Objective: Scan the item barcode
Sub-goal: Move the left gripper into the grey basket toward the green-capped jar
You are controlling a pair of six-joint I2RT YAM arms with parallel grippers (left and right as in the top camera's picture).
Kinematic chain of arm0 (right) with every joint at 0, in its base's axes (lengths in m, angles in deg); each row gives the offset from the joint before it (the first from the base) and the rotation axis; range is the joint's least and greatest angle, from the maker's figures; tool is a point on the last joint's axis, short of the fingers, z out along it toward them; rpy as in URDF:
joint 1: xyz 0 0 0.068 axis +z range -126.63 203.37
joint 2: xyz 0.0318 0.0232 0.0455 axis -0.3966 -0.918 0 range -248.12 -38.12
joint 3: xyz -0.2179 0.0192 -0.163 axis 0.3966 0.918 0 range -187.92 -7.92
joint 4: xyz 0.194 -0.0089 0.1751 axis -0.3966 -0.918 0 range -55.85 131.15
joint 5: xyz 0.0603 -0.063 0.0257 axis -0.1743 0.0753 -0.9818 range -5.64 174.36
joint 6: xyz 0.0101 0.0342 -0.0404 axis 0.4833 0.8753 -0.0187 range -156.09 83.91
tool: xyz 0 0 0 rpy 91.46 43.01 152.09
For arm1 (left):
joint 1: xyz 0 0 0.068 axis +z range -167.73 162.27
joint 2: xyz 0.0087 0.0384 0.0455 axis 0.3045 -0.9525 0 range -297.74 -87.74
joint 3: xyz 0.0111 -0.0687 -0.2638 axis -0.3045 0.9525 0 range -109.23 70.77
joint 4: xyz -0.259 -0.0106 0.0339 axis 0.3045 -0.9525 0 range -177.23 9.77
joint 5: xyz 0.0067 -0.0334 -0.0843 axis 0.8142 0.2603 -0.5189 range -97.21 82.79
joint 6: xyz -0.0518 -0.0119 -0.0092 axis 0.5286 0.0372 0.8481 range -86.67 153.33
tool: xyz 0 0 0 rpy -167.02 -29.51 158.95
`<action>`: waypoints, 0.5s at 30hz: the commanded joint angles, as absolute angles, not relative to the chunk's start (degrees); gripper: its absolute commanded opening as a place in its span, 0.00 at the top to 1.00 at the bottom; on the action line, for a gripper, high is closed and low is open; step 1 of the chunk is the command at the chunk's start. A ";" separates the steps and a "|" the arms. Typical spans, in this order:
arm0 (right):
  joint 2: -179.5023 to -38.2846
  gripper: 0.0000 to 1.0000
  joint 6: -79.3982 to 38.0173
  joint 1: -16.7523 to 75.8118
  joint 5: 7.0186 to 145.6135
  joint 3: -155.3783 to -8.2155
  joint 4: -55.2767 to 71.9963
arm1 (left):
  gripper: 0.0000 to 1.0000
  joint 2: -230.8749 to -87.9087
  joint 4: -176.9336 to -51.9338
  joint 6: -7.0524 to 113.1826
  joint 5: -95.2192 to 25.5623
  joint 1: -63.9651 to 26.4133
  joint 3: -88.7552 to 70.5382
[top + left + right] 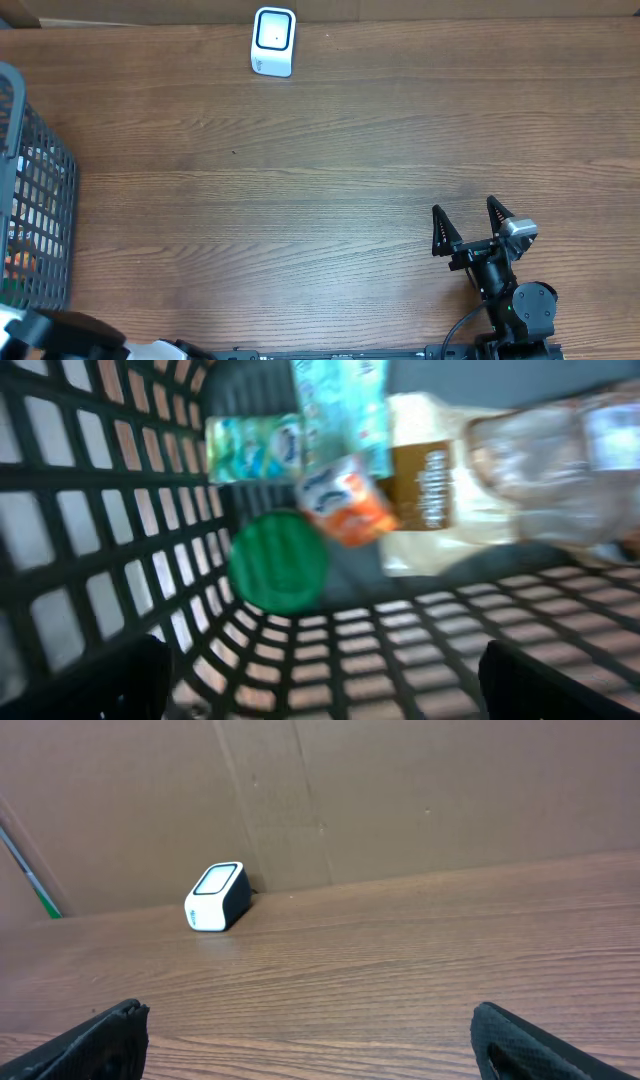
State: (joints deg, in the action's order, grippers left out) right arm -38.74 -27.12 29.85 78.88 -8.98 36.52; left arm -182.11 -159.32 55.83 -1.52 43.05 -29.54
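Zero items picked: left end effector [325, 685] spread, aimed into basket [50, 215]; right end effector [465, 208] spread, empty. Grasp and pass over scanner [273, 41] remain.

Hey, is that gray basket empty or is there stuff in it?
Not empty. The left wrist view looks into the basket and shows several blurred packages, among them a round green item and an orange-and-white packet.

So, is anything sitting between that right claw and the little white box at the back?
Nothing: only bare wooden table lies between the right gripper and the white scanner, as the overhead and right wrist views show.
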 commanded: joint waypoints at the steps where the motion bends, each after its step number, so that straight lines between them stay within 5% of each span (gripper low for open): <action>1: -38.28 0.00 -27.36 30.13 79.58 -8.39 36.74 | 0.01 -185.61 -157.85 52.60 3.27 43.46 -26.66; 15: -38.28 0.00 -27.36 30.11 79.58 -8.39 36.74 | 0.00 -192.65 -154.16 47.22 3.88 43.77 -20.76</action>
